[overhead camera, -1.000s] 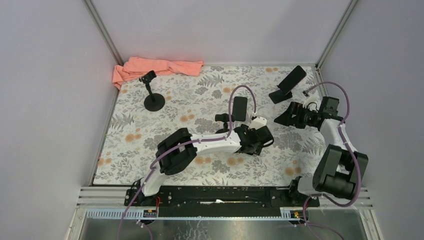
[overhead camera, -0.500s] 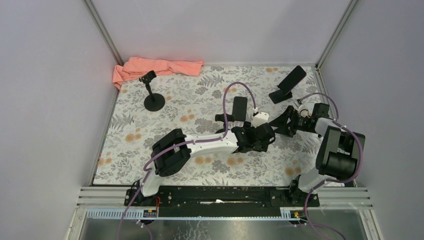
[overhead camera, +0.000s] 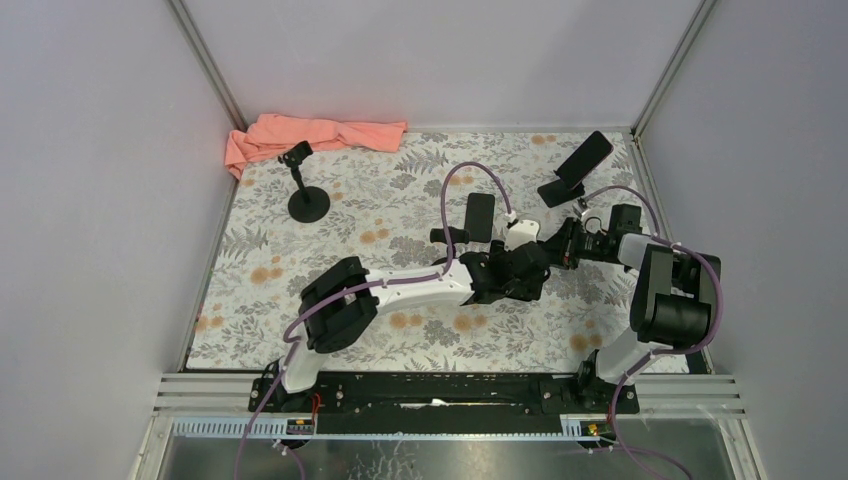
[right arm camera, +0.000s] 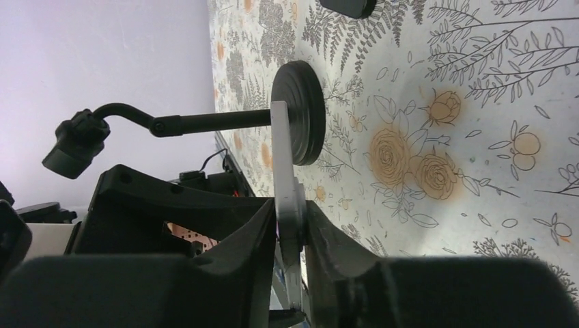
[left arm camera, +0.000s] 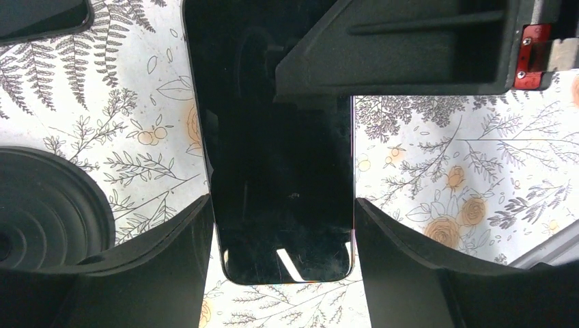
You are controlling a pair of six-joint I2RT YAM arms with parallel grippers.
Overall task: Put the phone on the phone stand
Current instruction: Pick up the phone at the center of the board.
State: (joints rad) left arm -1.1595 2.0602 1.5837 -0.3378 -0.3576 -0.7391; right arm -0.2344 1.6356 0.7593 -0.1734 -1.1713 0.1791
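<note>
The phone (left arm camera: 283, 171) is clamped across its width between the left gripper's (left arm camera: 281, 212) fingers and pinched at one end between the right gripper's (right arm camera: 290, 219) fingers, while the phone stand (right arm camera: 300, 113) just beyond those fingertips stands bare, so placing it is not yet done.

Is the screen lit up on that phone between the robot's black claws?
No, in the left wrist view the phone is plain black, with only smudges and a small glint near its lower edge.
</note>
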